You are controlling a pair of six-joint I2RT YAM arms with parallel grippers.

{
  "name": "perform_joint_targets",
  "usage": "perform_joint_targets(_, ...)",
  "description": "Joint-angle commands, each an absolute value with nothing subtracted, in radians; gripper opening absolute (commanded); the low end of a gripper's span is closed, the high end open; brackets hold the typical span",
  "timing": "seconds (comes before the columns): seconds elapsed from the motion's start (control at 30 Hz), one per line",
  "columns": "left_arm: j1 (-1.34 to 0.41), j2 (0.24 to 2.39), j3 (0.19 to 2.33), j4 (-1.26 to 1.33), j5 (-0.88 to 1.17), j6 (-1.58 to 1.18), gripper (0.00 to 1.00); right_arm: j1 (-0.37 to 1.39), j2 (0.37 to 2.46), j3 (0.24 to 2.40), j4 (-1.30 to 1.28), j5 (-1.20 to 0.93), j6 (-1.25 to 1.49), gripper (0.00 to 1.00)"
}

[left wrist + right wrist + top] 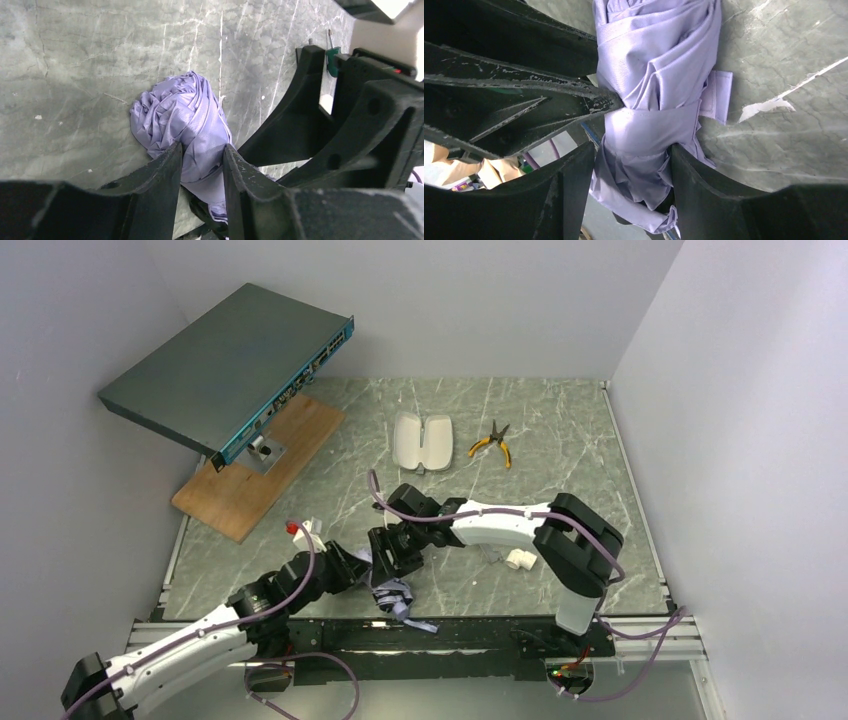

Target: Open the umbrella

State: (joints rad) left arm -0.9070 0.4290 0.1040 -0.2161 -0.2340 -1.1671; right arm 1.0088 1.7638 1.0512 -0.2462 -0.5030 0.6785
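Umbrella (395,598) lies folded at the near edge of the tabletop (560,440), caught between your two arms, one end seeming to poke out over the front rail.

Your left hand (202,152) stands narrow around the bundle: cloth fills the gap and touches both fingers. It reads as a pinch on loose fabric. No shaft or handle shows under it, so judge that grip as soft. Pull from there and the cloth may slide or stretch while the frame stays put.

In the middle, the strap (716,95) is wrapped round the bundle with its tab sticking out to the side. Until it comes off, the canopy cannot spread. Forcing the ends apart against it could bend the ribs or tear the seam.

Your right hand (633,147) is closed on the umbrella just at that band, a finger pressed to each side. That hold covers the very thing you need to peel, so it will probably have to shift first. One left finger sits right against the cloth just above it. The two hands are crowded, and a careless turn of either wrist could knock them together.

Watch the edge too. If both grips loosen at once, the umbrella could roll off the front and out of reach.
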Motion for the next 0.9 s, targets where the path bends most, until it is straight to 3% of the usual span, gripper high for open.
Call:
perform_joint_targets(0.0, -0.909, 0.479, 0.049, -0.179, -0.215, -1.129, 0.39, 1.058, 1.814, 1.074, -0.169, -0.508, 0.715, 0.59)
perform_joint_targets(0.27, -0.908, 0.576, 0.042, -0.027, -0.216, -1.078, 0.44, 1.082, 1.726, 1.024, -0.009, -0.546, 0.774, 0.57)
perform_joint_targets(0.4, -0.908, 0.604, 0.080, -0.082, -0.199, -1.057, 0.71, 1.081, 1.646, 1.032, -0.068, -0.512, 0.731, 0.59)
perform_joint_targets(0.53, -0.908, 0.570, 0.117, -0.176, -0.181, -1.031, 0.84, 1.078, 1.592, 1.058, -0.209, -0.420, 0.691, 0.61)
perform_joint_targets(0.87, -0.909, 0.511, 0.231, -0.326, -0.132, -0.873, 0.84, 0.995, 1.425, 1.089, -0.438, -0.117, 0.663, 0.73)
